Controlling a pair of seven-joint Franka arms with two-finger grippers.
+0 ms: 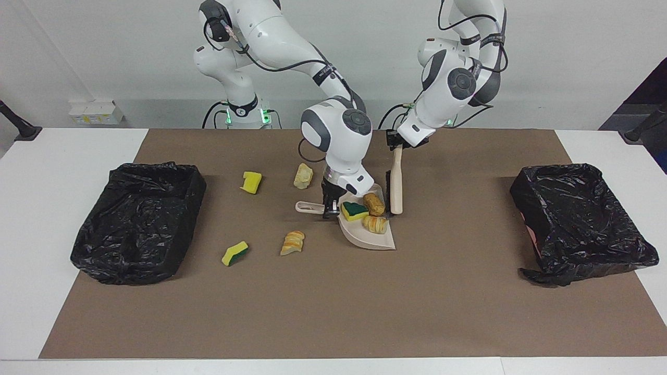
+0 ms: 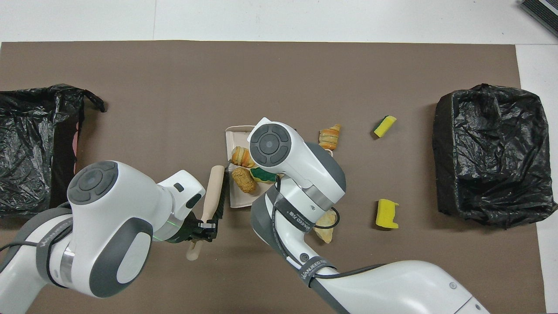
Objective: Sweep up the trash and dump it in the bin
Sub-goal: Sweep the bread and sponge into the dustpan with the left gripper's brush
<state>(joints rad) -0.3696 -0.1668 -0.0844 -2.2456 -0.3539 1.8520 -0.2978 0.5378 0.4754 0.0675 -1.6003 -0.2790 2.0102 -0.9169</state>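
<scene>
Three trash scraps (image 1: pixel 365 213) lie in the dustpan (image 1: pixel 372 238); four sit on the bench mat (image 1: pixel 333 312). Right gripper (image 1: pixel 329 211) fingers clamp the dustpan handle; left gripper (image 1: pixel 397 146) fingers clamp the brush (image 1: pixel 396 182) beside the pan.

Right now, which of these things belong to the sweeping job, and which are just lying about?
Job in hand: beige plastic dustpan; beige long-handled brush; yellow sponge pieces and tan bread-like lumps, seven in all, three in the dustpan, four on the brown paper mat; two black-bagged bins.
Just lying about: small white boxes.
</scene>
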